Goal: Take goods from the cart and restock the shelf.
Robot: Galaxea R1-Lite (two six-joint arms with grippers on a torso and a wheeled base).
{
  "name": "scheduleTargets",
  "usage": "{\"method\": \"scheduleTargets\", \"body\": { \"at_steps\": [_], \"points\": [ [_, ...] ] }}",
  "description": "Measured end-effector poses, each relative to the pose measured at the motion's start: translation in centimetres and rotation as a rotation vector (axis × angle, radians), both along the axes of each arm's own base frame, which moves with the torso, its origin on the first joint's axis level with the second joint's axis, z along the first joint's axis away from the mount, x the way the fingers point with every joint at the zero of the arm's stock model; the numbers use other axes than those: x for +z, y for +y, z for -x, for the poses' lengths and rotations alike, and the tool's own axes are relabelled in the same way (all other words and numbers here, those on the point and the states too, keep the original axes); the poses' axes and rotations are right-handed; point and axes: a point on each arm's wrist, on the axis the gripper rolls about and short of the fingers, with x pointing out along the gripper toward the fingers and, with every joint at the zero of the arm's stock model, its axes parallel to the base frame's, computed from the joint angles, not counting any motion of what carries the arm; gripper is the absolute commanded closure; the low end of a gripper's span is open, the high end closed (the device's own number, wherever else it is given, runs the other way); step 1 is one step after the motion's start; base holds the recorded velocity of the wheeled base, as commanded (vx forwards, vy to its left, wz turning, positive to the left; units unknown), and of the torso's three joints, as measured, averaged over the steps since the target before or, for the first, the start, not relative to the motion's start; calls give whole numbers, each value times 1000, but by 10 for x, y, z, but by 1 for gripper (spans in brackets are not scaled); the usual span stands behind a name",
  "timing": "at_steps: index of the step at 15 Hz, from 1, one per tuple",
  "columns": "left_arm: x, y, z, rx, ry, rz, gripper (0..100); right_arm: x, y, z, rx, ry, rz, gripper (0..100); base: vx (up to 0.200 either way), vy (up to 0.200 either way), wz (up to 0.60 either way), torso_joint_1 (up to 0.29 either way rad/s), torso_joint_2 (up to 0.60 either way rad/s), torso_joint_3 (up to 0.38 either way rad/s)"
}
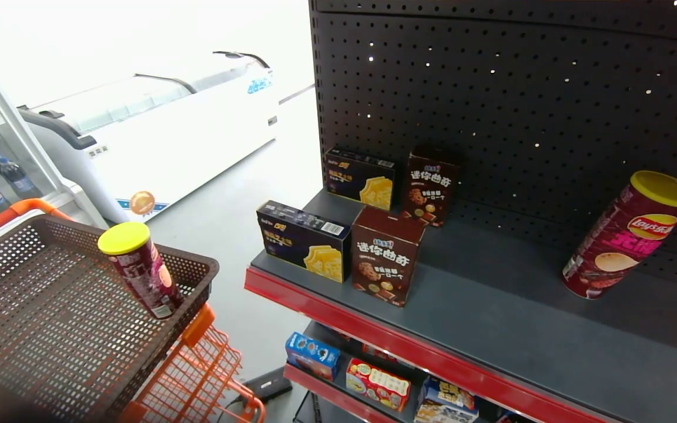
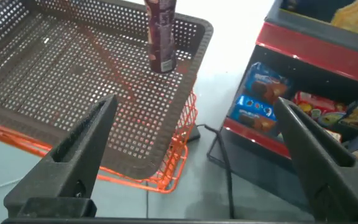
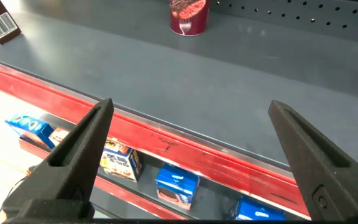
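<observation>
- Left wrist view: the left pincer (image 2: 194, 102) hangs spread wide and empty above the brown basket (image 2: 55, 74) on the orange cart (image 1: 197, 376).
- 1 yellow-lidded basket can (image 1: 138, 270) stands in the basket, by the wall nearest the shelf.
- Right pincer (image 3: 191, 107) is spread wide, holding nothing, over the red front edge of the shelf (image 3: 185, 81).
- Below that edge, lower shelves hold small packets (image 1: 376, 385).
- At the shelf's left end stand 2 blue boxes (image 1: 303, 241) and 2 brown boxes (image 1: 385, 255), as a front pair and a back pair.
- Farther back, well apart from the boxes, 1 shelf can (image 1: 626, 235) stands near the pegboard (image 1: 491, 88).
</observation>
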Motion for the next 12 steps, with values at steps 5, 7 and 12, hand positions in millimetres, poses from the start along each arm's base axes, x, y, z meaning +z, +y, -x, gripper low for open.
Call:
{"method": "scheduleTargets", "body": {
  "at_steps": [5, 7, 12],
  "points": [
    [6, 21, -75, 77, 24, -65, 0, 0, 0, 0, 1, 0, 0, 0, 0, 0, 0, 0, 0, 0],
    [0, 30, -105, 87, -24, -83, 0, 0, 0, 0, 1, 0, 0, 0, 0, 0, 0, 0, 0, 0],
    [-30, 48, -176, 87, -113, -110, 0, 0, 0, 0, 0, 0, 0, 0, 0, 0, 0, 0, 0, 0]
  ]
}}
